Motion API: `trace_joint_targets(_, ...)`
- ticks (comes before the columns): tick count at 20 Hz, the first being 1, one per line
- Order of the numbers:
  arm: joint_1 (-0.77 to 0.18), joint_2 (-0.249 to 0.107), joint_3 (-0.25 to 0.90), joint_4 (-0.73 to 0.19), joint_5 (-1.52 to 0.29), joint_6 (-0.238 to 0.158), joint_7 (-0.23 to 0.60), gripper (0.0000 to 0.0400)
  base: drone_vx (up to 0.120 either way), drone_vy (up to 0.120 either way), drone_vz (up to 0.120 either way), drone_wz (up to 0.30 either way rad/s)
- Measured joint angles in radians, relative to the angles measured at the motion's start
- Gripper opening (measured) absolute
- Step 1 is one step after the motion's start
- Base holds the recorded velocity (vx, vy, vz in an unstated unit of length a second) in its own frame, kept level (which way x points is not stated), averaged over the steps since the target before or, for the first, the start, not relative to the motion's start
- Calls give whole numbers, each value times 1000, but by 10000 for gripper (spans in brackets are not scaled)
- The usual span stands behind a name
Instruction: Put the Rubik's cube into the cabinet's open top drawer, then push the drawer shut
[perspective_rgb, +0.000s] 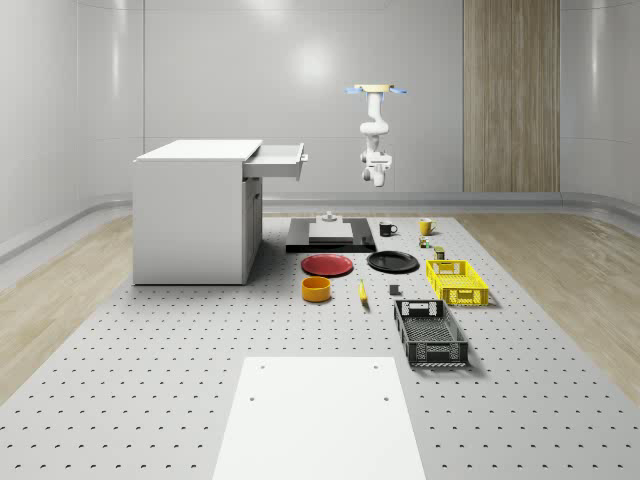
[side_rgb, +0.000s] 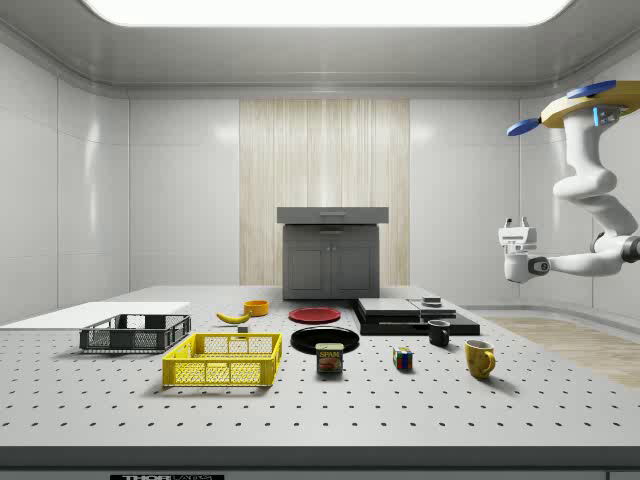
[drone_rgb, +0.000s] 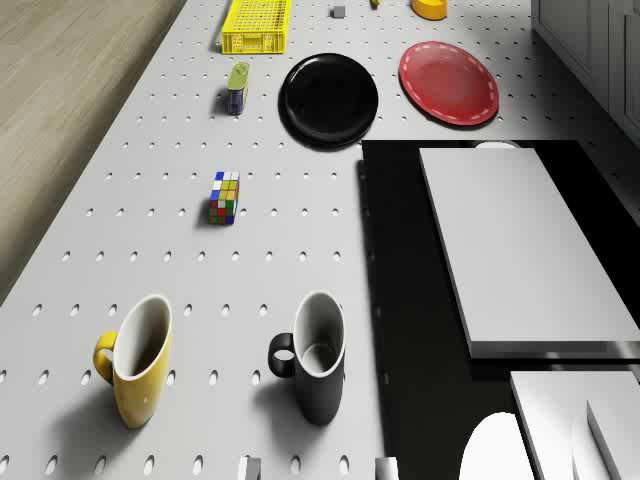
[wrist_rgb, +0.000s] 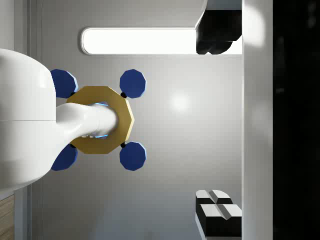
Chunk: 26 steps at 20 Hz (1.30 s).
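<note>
The Rubik's cube (drone_rgb: 224, 197) (side_rgb: 403, 359) lies on the perforated table between a tin can and two mugs; it is a small speck (perspective_rgb: 425, 243) in the whole-scene view. The cabinet (perspective_rgb: 190, 215) (side_rgb: 330, 262) stands at the whole-scene view's left with its top drawer (perspective_rgb: 280, 160) (side_rgb: 332, 214) pulled out. The drone (perspective_rgb: 376, 90) (side_rgb: 590, 105) hovers high over the table's far end, near the mugs. Its arm hangs down and bends so that the gripper (side_rgb: 516, 228) (perspective_rgb: 377, 172) (wrist_rgb: 220, 125) points upward, open and holding nothing, well above the cube.
Near the cube are a yellow mug (drone_rgb: 135, 360), a black mug (drone_rgb: 315, 355) and a tin can (drone_rgb: 236, 87). A black plate (drone_rgb: 330, 98), a red plate (drone_rgb: 449, 82) and a black base bearing a grey slab (perspective_rgb: 330, 235) lie between cube and cabinet.
</note>
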<state>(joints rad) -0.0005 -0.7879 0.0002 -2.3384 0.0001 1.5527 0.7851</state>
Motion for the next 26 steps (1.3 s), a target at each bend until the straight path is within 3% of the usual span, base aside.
trace_joint_targets(6,-3,25,1,128,1,-98,-2,400,107,107,0,0)
trace_joint_targets(12,-4,65,3,236,2,-162,-2,400,120,120,0,0)
trace_joint_targets(18,-6,82,3,283,2,-187,-3,400,120,120,0,0)
trace_joint_targets(26,-7,85,4,296,2,-190,-3,400,120,120,0,0)
